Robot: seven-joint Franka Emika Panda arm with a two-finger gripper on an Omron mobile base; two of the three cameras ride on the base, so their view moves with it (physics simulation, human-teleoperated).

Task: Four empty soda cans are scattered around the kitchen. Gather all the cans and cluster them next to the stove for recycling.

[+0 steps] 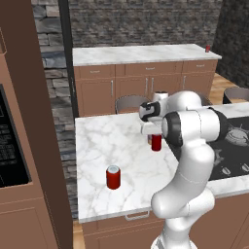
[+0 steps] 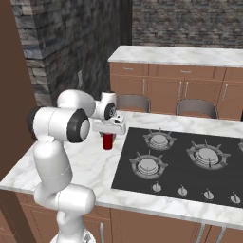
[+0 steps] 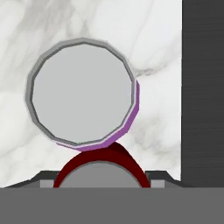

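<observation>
Nearest us, under the gripper [image 3: 101, 183], a red can [image 3: 101, 164] sits between its tips; we judge the gripper clamped on it. Just beyond stands the purple can [image 3: 82, 89], silver top up. We should set ours down gently on the worktop [image 3: 26, 39], touching neither that neighbour nor the stove [image 3: 203, 87] just beside it. Another red can [image 1: 113, 177] waits well behind.

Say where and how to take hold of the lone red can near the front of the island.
Grip the red can across its round side wall, coming straight down from above. It stands upright with bare marble counter around it, so pincer fingers can drop on either side.
</observation>
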